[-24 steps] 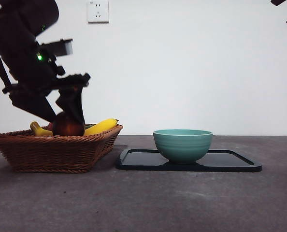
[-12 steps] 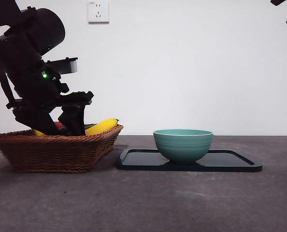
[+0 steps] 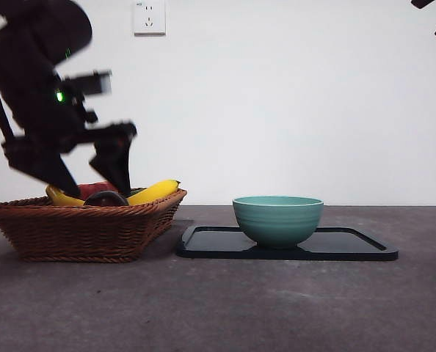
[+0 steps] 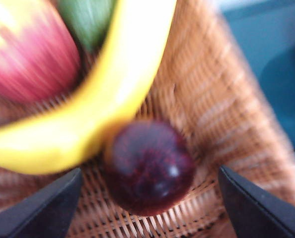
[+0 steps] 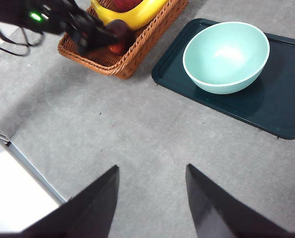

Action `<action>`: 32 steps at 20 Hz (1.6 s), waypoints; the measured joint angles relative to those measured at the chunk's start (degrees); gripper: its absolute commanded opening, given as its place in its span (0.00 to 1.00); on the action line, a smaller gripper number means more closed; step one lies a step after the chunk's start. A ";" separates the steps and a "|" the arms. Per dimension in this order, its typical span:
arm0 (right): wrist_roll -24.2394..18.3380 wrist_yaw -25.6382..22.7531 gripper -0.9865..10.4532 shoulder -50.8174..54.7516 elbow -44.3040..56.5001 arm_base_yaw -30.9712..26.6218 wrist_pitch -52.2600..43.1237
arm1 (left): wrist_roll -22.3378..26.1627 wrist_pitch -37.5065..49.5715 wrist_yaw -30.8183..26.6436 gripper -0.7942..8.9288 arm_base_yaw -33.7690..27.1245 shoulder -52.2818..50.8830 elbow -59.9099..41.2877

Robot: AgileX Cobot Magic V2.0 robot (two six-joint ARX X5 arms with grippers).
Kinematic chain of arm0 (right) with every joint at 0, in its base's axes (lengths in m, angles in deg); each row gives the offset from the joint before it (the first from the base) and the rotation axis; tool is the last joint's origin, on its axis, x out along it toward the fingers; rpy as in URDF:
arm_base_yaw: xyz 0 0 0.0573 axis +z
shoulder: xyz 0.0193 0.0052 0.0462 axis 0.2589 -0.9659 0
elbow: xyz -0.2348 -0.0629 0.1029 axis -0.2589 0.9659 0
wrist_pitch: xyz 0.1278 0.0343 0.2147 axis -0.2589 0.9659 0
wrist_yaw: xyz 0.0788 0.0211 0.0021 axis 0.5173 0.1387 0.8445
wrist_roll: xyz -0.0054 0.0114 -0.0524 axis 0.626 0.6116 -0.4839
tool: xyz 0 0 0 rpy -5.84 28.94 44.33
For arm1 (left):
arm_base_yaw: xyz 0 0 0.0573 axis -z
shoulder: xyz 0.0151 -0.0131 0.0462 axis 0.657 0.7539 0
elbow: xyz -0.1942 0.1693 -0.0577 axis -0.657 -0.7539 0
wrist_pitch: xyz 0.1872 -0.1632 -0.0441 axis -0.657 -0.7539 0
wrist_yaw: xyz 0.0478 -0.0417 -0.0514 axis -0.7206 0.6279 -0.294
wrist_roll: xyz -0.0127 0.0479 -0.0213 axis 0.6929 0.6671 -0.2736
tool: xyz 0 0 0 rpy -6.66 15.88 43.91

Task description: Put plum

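- The plum is lying in the basket beside the banana; it is already set down.
- The left tool is gaping wide around it, gripping nothing; only moving away is remaining.
- The right tool is waiting open and empty.

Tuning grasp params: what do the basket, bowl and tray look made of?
Basket: woven wicker, matte brown, weave strands visible. Bowl: likely glazed ceramic, teal, faint ridges and soft sheen; could be plastic. Tray: dark, smooth, slightly glossy, probably plastic or lacquer; look leaves it open.
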 measured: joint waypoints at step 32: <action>2.64 -0.52 0.27 0.00 0.00 0.02 -0.09 | 1.38 -34.23 29.77 0.53 0.66 -36.26 1.27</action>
